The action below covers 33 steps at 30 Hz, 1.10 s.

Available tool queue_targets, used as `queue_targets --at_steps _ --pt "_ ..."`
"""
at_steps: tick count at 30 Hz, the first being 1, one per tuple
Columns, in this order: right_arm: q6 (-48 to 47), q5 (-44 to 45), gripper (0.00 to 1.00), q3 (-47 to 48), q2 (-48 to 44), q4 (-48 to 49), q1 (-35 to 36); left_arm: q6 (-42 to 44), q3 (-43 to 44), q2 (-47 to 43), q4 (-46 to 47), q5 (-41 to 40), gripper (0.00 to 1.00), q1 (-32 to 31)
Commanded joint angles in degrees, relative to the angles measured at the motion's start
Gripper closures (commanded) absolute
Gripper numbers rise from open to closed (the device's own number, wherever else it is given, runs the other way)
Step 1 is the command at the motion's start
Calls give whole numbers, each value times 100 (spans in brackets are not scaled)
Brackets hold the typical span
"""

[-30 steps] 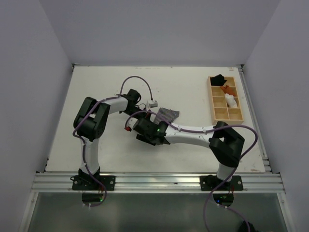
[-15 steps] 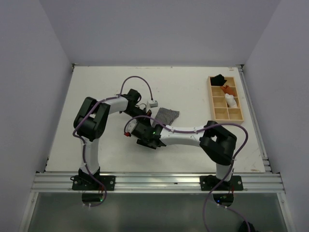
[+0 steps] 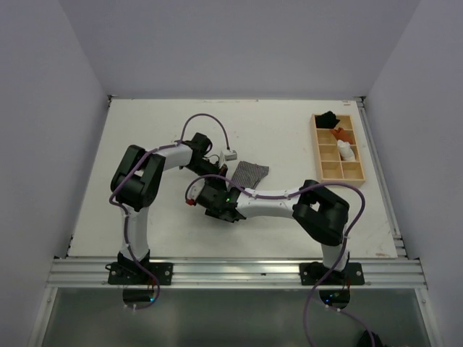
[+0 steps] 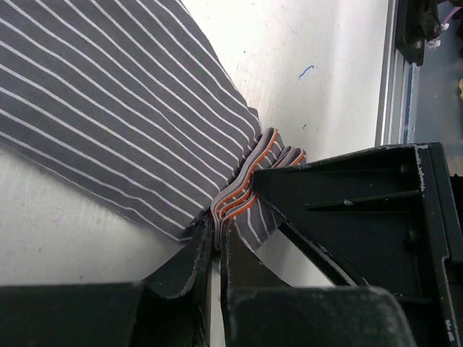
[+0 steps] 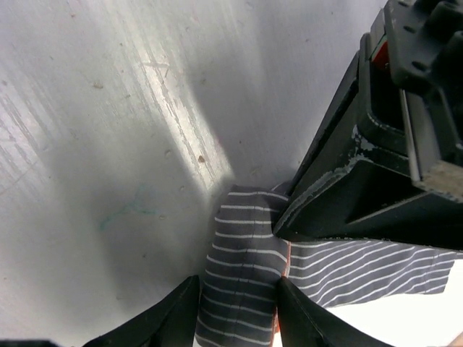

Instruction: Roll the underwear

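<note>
The underwear [image 3: 251, 173], grey with fine white stripes and orange-lined edging, lies mid-table. In the left wrist view most of the underwear [image 4: 123, 108] is spread flat. My left gripper [image 4: 217, 230] is shut on its bunched, layered edge. My right gripper [image 5: 236, 282] has a finger on each side of a folded-over end of the underwear [image 5: 242, 249], and both fingers touch the cloth. From above, the left gripper [image 3: 226, 168] and right gripper [image 3: 226, 186] meet at the garment's near-left end, and the right wrist hides the fingertips.
A wooden divided tray [image 3: 319, 155] stands at the back right, holding a black bundle [image 3: 327, 118], an orange bundle [image 3: 340, 134] and a white bundle [image 3: 346, 150]. The left gripper's black fingers [image 5: 347, 195] crowd close beside the right one's. A metal rail [image 3: 231, 271] runs along the near edge.
The right arm's elbow has drawn in to the left and its wrist has shifted slightly left and nearer. The right jaws have narrowed a little on the fold. The left arm has stayed put.
</note>
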Motion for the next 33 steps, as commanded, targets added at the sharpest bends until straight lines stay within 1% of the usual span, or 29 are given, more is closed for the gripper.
queue_targets --at_steps 1,3,4,6,7,9,10,11,12,13,15,16,21,25,28,29,33 --pt "-40 -106 51 61 191 63 1 257 16 275 143 -909 100 -60" --pt "-14 -238 58 43 226 63 -8 274 16 266 126 -909 96 -60" --pt "12 -317 62 35 244 54 -43 318 16 240 108 -901 91 -60" --pt "117 -501 65 -18 235 54 -87 362 -2 196 82 -883 87 -51" --pt "170 -572 68 -36 227 63 -157 354 -10 170 90 -900 81 -60" --pt "345 -931 72 -88 192 54 -263 301 -37 126 108 -901 78 -51" --pt "416 -1055 74 -106 139 72 -376 266 -46 108 125 -892 74 -51" --pt "469 -1195 80 -141 104 115 -421 240 -54 90 126 -857 72 -43" --pt "591 -1440 83 -220 69 151 -482 187 -72 38 134 -822 68 -34" --pt "662 -1599 86 -273 -36 177 -605 126 -98 20 178 -787 56 -8" --pt "820 -1837 87 -413 -116 274 -720 -14 -81 -41 222 -716 50 45" --pt "856 -2134 87 -457 -134 291 -816 -120 -81 -68 266 -716 49 106" --pt "1049 -2698 90 -660 -160 388 -984 -498 -46 -296 407 -768 48 353" --pt "1163 -3199 91 -774 -151 520 -1071 -938 -37 -463 618 -1093 47 686" --pt "1164 -3455 91 -774 -108 555 -1151 -1202 -19 -551 653 -1559 47 914" --pt "1329 -3603 91 -757 -90 564 -1177 -1254 -37 -595 722 -1655 47 968" --pt "1339 -4017 91 -660 -37 555 -1300 -1719 -344 -1095 1223 -2383 47 1240"
